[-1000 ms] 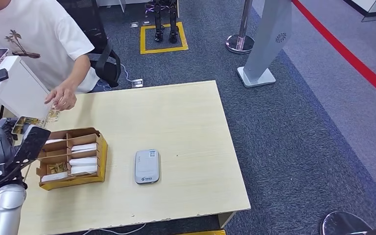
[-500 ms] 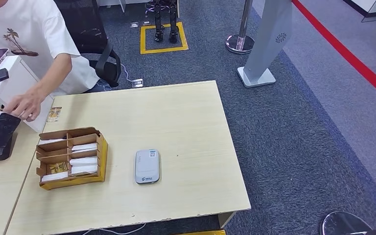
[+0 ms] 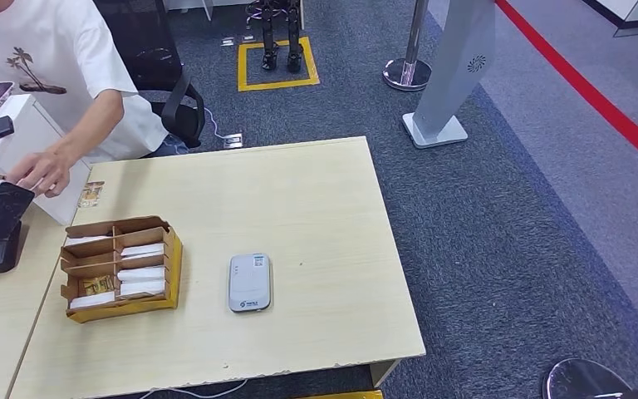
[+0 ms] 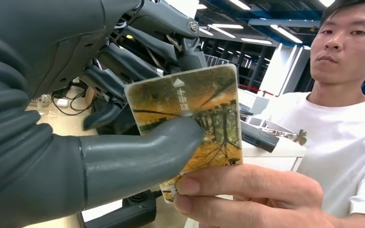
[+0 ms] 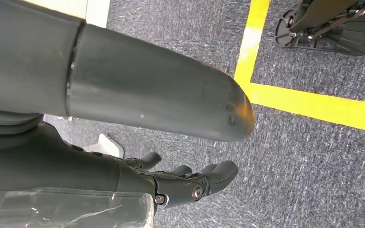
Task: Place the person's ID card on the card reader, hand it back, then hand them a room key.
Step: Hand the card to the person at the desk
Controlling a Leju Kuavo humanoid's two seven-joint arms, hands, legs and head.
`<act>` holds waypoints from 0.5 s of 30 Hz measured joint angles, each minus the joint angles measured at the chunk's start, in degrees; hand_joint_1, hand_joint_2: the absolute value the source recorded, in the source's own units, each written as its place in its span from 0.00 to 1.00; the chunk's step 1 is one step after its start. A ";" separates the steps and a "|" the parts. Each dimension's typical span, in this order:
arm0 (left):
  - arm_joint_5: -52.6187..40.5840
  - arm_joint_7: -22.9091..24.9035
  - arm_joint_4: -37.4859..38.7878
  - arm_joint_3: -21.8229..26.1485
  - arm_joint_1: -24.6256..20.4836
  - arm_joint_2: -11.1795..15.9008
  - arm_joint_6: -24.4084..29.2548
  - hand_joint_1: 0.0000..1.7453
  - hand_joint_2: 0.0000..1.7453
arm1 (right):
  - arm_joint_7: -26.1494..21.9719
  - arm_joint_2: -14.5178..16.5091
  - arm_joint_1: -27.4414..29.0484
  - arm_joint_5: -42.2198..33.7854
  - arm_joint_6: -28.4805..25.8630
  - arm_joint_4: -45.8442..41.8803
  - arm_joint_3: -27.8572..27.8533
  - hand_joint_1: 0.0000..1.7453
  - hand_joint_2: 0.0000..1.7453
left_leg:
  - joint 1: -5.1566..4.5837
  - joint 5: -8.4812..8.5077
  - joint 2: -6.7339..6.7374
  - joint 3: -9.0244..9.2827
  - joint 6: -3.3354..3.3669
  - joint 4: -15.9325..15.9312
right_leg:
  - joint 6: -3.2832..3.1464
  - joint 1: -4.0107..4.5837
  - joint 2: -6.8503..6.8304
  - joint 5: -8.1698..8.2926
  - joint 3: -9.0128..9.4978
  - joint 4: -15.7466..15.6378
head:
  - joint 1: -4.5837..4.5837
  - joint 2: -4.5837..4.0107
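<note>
Left hand [image 4: 123, 118]: at the far left edge of the desk, raised toward the person; thumb pressed on the face of the card and darker fingers behind it, so it grips the card.
Card [image 4: 190, 114]: a printed yellow-brown card, held upright between the robot's thumb and fingers; the person's hand [image 4: 247, 194] pinches its lower edge at the same time. Both hold it, which reads as the handover in the middle of passing; which card it is I cannot tell for sure.
Person [image 3: 58, 75]: in a white shirt behind the desk's left corner, arm stretched toward the robot's hand to take the card.
Small card on desk [image 3: 91, 194]: lies flat near the desk's back left corner, just beside the person's arm.
Card box [image 3: 119, 268]: a cardboard tray with compartments of white cards, within the left arm's reach, likely the room key supply.
Card reader [image 3: 249, 283]: a grey flat unit near the desk's [image 3: 316, 208] front middle, nothing on it.
Right hand [image 5: 190, 183]: hangs over the grey carpet by a yellow floor line, fingers curled slightly and apart, holding nothing.
</note>
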 joint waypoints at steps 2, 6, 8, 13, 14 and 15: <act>0.01 0.27 0.03 -0.02 -0.36 -0.26 -0.03 0.00 0.00 | -0.26 0.00 0.10 -0.17 -0.01 0.00 0.00 0.00 0.00 | 0.00 0.00 0.01 -0.01 0.00 0.00 | 0.00 0.00 0.01 0.00 -0.01 0.00 | 0.00 -0.01; 0.02 0.43 0.05 -0.21 -0.85 -0.54 -0.23 0.00 0.00 | -0.35 0.00 0.20 -0.56 -0.04 0.00 0.00 0.00 0.00 | 0.00 0.00 0.01 -0.01 0.00 0.00 | 0.01 0.00 0.01 0.01 -0.01 0.00 | 0.01 -0.02; 0.02 0.49 0.05 -0.43 -1.00 -0.56 -0.75 0.00 0.00 | -0.42 0.00 0.24 -0.83 -0.07 0.00 0.00 0.00 0.00 | 0.00 0.00 0.01 -0.01 0.00 0.01 | 0.02 0.00 0.01 0.02 -0.01 0.00 | 0.01 -0.02; -0.18 0.95 -0.29 -1.43 -0.94 -0.49 -2.50 0.00 0.50 | -0.58 0.00 0.46 -1.40 -0.08 0.01 0.00 0.00 0.00 | 0.00 0.00 0.01 -0.02 0.00 0.01 | 0.02 0.00 0.00 0.03 0.00 0.00 | 0.03 0.00; -0.27 1.08 -0.52 -1.71 -0.86 -0.46 -2.84 0.00 0.75 | -0.66 0.00 0.51 -1.55 -0.08 0.02 0.00 0.00 0.00 | 0.00 0.00 0.01 -0.03 0.00 0.01 | 0.02 0.00 0.00 0.03 0.00 0.00 | 0.03 0.00; -0.33 1.21 -0.80 -1.95 -0.72 -0.43 -3.19 0.00 1.00 | -0.73 0.00 0.55 -1.70 -0.09 0.03 0.00 0.00 0.00 | 0.00 0.00 0.01 -0.03 0.00 0.01 | 0.02 0.00 0.01 0.03 0.00 0.00 | 0.04 0.00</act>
